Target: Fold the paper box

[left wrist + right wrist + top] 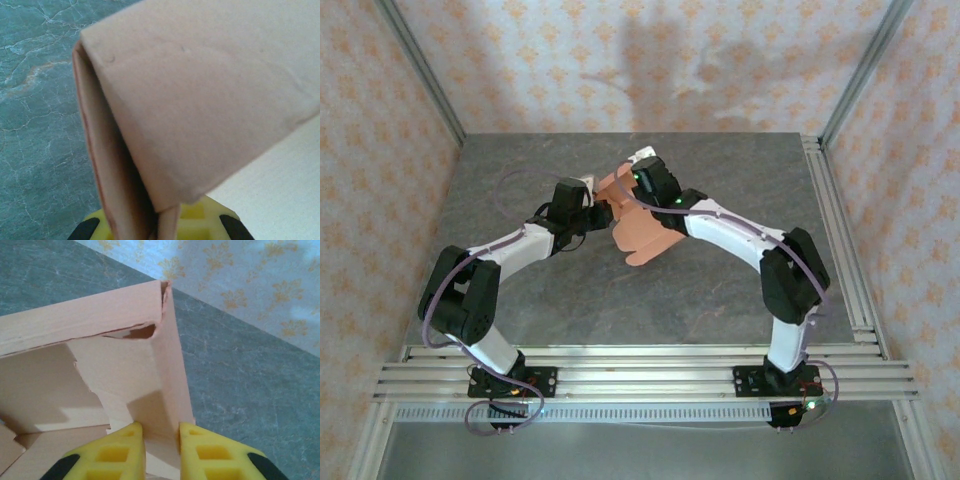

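Observation:
The paper box (642,228) is salmon-orange card, partly folded, held up over the middle of the grey table between both arms. My left gripper (592,212) comes at it from the left. In the left wrist view a folded panel of the paper box (200,100) bends over the camera, and its doubled edge runs down between the yellow fingers of my left gripper (160,222), which is shut on it. In the right wrist view my right gripper (161,440) is closing on an upright corner wall of the paper box (125,370) between its yellow fingertips (125,447). A small tear shows near that corner.
The grey marbled table (620,300) lies under the box, with patterned walls on three sides. Aluminium rails (840,230) run along the right edge and the near edge, where the arm bases are bolted.

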You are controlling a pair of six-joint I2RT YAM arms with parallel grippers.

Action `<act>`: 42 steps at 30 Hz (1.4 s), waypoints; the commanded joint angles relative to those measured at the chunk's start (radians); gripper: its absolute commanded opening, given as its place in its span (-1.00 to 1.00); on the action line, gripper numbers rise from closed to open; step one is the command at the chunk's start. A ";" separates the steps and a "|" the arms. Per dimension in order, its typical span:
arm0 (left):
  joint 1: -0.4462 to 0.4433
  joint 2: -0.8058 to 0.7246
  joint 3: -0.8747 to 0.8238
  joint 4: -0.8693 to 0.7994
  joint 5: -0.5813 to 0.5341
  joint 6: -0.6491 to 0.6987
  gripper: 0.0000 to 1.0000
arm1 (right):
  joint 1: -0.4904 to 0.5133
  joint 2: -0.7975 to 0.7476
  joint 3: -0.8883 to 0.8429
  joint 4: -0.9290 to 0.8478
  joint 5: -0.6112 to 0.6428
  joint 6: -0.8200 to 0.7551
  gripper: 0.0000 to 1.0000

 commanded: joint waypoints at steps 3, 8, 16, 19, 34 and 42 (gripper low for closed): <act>-0.009 -0.031 0.009 0.045 0.041 0.013 -1.00 | 0.018 0.053 0.065 -0.042 0.119 0.052 -0.84; -0.006 -0.029 0.008 0.041 0.036 0.015 -1.00 | 0.021 0.038 0.049 -0.039 0.092 0.061 -1.00; -0.004 -0.030 0.009 0.041 0.041 0.012 -1.00 | -0.011 -0.102 -0.081 0.009 -0.140 0.083 -0.58; -0.004 -0.025 0.012 0.034 0.040 0.009 -1.00 | -0.026 -0.171 -0.150 0.040 -0.239 0.084 -0.53; -0.002 -0.035 0.012 0.019 0.037 0.017 -1.00 | -0.167 -0.393 -0.356 0.172 -0.653 0.081 -0.09; -0.003 -0.038 0.012 0.016 0.039 0.021 -1.00 | -0.171 -0.287 -0.264 0.087 -0.700 -0.017 -0.03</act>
